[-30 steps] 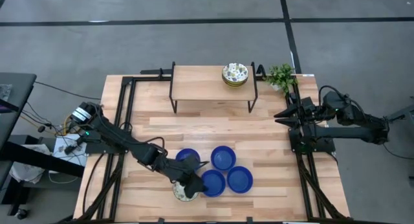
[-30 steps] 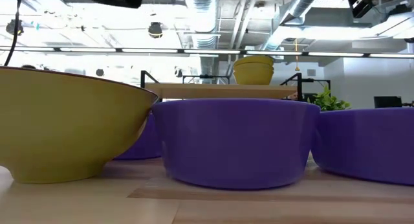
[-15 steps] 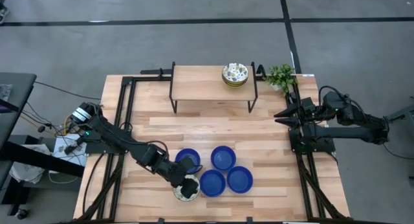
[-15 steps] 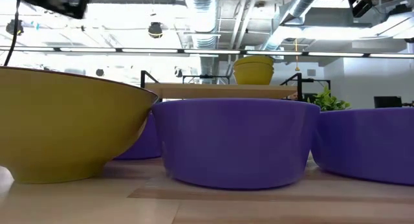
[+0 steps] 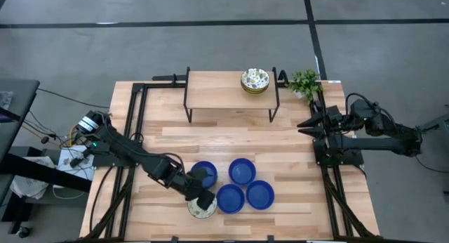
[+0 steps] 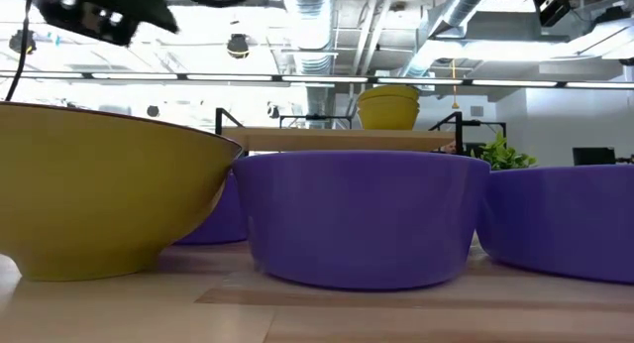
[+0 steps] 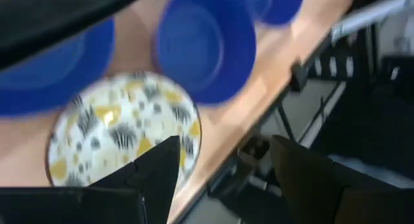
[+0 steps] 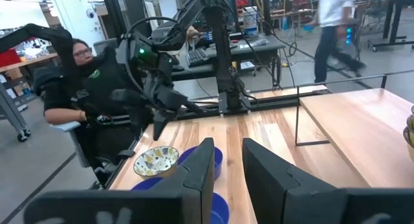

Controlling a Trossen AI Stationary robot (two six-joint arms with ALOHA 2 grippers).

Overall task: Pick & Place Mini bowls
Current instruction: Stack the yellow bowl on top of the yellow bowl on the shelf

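One patterned mini bowl (image 5: 202, 210) with a yellowish outside (image 6: 99, 199) stands on its base near the table's front edge. Several blue mini bowls (image 5: 242, 171) stand beside it, to its right and behind it. More patterned bowls (image 5: 255, 81) sit stacked on the raised wooden shelf (image 5: 217, 92) at the back. My left gripper (image 5: 201, 199) hovers open over the front patterned bowl (image 7: 123, 130). One finger (image 7: 162, 166) is above its rim. My right gripper (image 8: 228, 149) waits at the table's right side, open by a narrow gap and holding nothing.
A small green plant (image 5: 305, 81) stands at the back right, beside the shelf. The shelf's black frame legs (image 5: 188, 102) rise from the tabletop. Beyond the table's left side a person (image 8: 90, 81) sits at another arm rig, and a second person (image 8: 330, 17) walks farther off.
My left gripper has rolled and tipped its fingers further down over the front patterned bowl, shifting a little toward the table's left edge, and has stayed open. The bowls have not moved.
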